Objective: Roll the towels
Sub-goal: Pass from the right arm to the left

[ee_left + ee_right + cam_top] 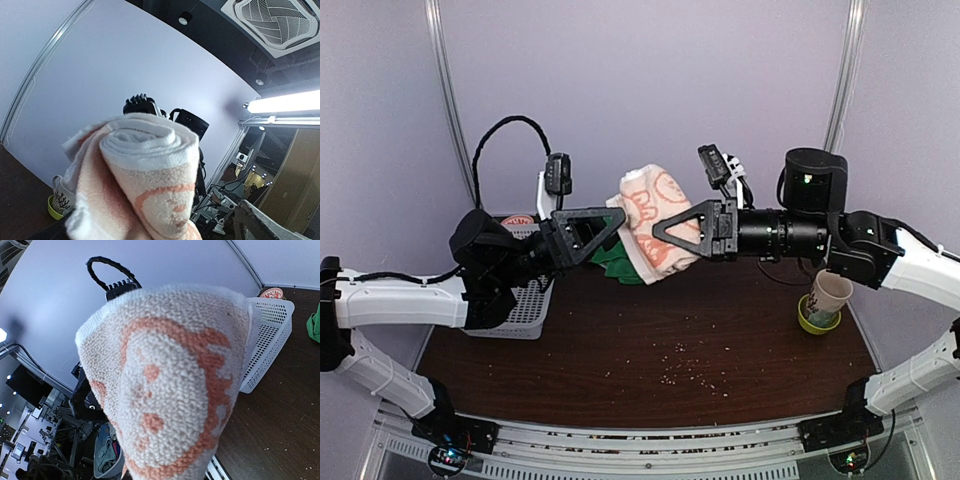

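Left claw (pixel 617 222) and right claw (pixel 660 232) each look pinched shut on an end of the pink towel (pixel 650 215), which hangs rolled in the air between them over the back of the table (pixel 650 340). Cloth hides the fingertips in both wrist views, so I judge the grip from above. My read is that the pink roll is formed and next wants setting down without unwinding, then the green towel (pixel 617 265), bunched on the table just below it; count is two towels, one basket (pixel 525 305), one cup (pixel 830 295).

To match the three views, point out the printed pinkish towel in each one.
Top external: the printed towel is at centre, above the table.
Left wrist: printed towel fills the lower middle, rolled end facing the camera.
Right wrist: printed towel fills the centre, orange print showing.
Shared landmark: the dark table.
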{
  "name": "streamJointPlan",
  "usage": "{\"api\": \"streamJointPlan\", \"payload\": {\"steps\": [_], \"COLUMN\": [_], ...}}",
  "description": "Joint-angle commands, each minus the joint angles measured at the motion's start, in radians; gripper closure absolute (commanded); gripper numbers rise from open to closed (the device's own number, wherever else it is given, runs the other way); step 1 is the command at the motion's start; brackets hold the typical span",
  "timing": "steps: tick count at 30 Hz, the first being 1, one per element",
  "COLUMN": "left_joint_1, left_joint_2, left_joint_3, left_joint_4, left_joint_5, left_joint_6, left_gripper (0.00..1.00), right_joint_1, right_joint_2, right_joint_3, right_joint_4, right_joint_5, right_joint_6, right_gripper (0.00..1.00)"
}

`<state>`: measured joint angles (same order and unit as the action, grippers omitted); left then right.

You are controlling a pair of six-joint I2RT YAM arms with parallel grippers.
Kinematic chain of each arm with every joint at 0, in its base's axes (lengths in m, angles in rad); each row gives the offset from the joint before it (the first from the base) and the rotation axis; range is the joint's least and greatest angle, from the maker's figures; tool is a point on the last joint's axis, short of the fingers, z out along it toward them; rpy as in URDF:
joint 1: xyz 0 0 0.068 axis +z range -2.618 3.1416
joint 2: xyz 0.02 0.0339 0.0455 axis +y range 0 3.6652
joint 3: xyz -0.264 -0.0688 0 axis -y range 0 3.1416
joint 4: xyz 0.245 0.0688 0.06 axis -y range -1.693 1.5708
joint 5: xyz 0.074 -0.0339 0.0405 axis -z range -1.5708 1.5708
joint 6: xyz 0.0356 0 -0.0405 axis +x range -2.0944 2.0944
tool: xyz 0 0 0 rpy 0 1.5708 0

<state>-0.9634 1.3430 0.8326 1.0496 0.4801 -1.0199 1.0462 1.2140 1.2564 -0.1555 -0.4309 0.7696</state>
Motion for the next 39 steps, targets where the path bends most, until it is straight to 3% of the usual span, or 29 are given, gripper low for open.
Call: {"api": "streamJointPlan", "payload": {"steps": [1, 4, 7, 15, 21, 26, 27, 31, 39], "left_joint_1": [-0.012, -0.012, -0.014, -0.014, -0.013, -0.014, -0.014, -0.014, 0.004], "left_joint_2": [-0.029, -0.042, -0.052, -0.038, -0.03, -0.02, -0.017, -0.021, -0.085], "left_joint_3": [0.042, 0.053, 0.067, 0.099, 0.103, 0.118, 0.12, 0.115, 0.097], "left_joint_4": [-0.038, -0.129, -0.221, -0.33, -0.339, -0.342, -0.339, -0.332, -0.395], "left_joint_5": [0.014, -0.008, -0.032, -0.055, -0.064, -0.058, -0.055, -0.071, -0.169], "left_joint_6": [0.015, 0.033, 0.051, 0.068, 0.073, 0.079, 0.079, 0.085, 0.14], "left_gripper": [0.02, 0.03, 0.12, 0.48, 0.81, 1.0, 1.0, 1.0, 1.0], "right_joint_1": [0.037, 0.055, 0.078, 0.1, 0.11, 0.119, 0.119, 0.119, 0.096], "right_joint_2": [0.03, 0.048, 0.065, 0.097, 0.101, 0.098, 0.095, 0.075, 0.013], "right_joint_3": [0.107, 0.147, 0.181, 0.217, 0.22, 0.221, 0.22, 0.208, 0.186], "right_joint_4": [-0.186, -0.267, -0.332, -0.412, -0.418, -0.42, -0.417, -0.401, -0.389], "right_joint_5": [0.15, 0.23, 0.314, 0.426, 0.436, 0.436, 0.436, 0.425, 0.428], "right_joint_6": [-0.145, -0.199, -0.243, -0.296, -0.315, -0.322, -0.32, -0.306, -0.274], "right_gripper": [1.0, 1.0, 1.0, 1.0, 1.0, 1.0, 0.93, 0.49, 0.06]}}
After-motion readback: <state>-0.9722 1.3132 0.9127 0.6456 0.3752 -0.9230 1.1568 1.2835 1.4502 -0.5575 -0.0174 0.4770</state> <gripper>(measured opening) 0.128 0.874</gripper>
